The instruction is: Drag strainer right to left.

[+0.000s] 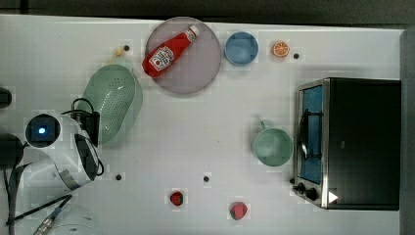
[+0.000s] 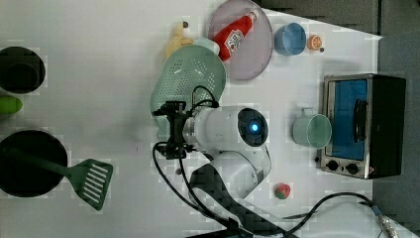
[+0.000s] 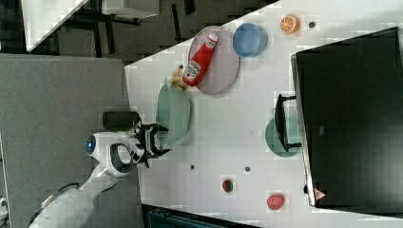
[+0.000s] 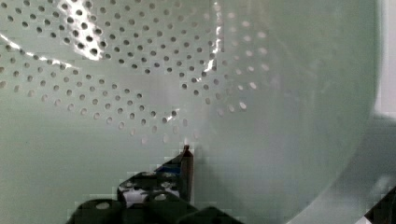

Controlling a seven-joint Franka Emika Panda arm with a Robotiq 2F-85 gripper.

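Observation:
The strainer [image 1: 117, 95] is a large pale mint-green oval colander lying toward the top view's left, its holed bowl facing up. It also appears in the left view [image 2: 193, 77] and the right view [image 3: 173, 111]. My gripper [image 1: 94, 128] hangs over the strainer's near end, seen in the right view [image 3: 159, 140] with its jaws apart across the rim. In the wrist view the holed bowl of the strainer [image 4: 140, 70] lies close below, and one dark fingertip [image 4: 187, 161] sits inside the bowl against the wall. The gripper is open.
A purple plate [image 1: 205, 68] carrying a ketchup bottle [image 1: 169, 51] lies near the strainer's far end, beside a small yellow object [image 1: 119, 50]. A blue bowl [image 1: 241, 48], orange slice [image 1: 281, 49], mint mug [image 1: 272, 146], toaster oven [image 1: 352, 142] and two strawberries [image 1: 176, 198] stand around. A green spatula [image 2: 91, 181] lies in the left view.

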